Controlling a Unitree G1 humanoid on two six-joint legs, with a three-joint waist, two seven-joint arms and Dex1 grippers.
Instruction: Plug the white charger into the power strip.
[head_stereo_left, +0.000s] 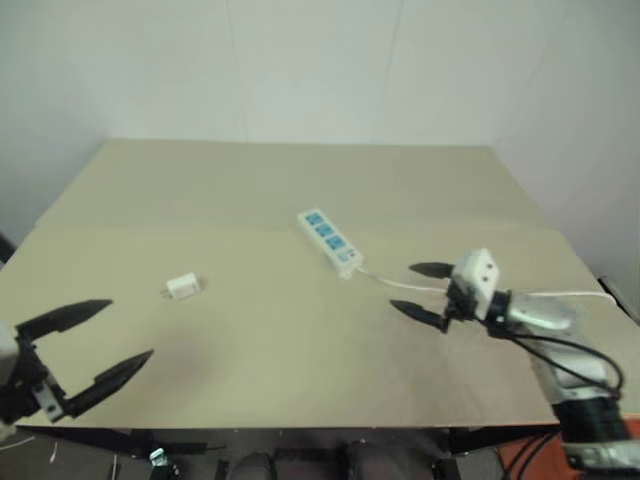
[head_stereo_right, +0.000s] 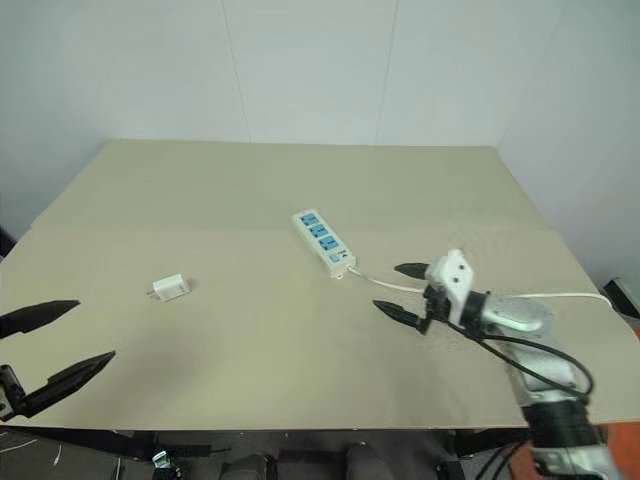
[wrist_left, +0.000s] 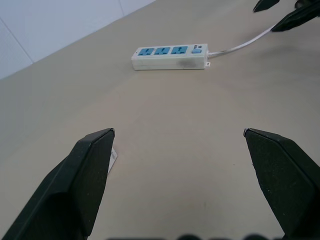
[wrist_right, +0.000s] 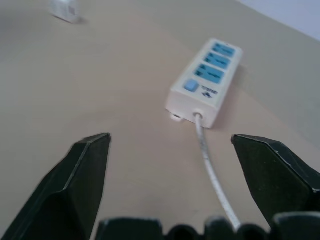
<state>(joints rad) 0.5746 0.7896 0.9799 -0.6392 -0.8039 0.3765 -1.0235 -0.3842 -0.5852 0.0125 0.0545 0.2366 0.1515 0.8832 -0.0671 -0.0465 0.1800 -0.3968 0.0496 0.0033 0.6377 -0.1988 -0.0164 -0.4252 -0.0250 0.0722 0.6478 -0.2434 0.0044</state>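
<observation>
The strip (head_stereo_left: 329, 240) lies flat near the middle of the table (head_stereo_left: 250, 190), its cord (head_stereo_left: 400, 283) running toward 4 o'clock. The charger (head_stereo_left: 183, 287) lies alone at 8 o'clock from the strip, well apart. The right gripper (head_stereo_left: 427, 291) hovers over the cord, jaws wide open and empty. The left gripper (head_stereo_left: 97, 342), also open and empty, is at 7 o'clock from the charger.
</observation>
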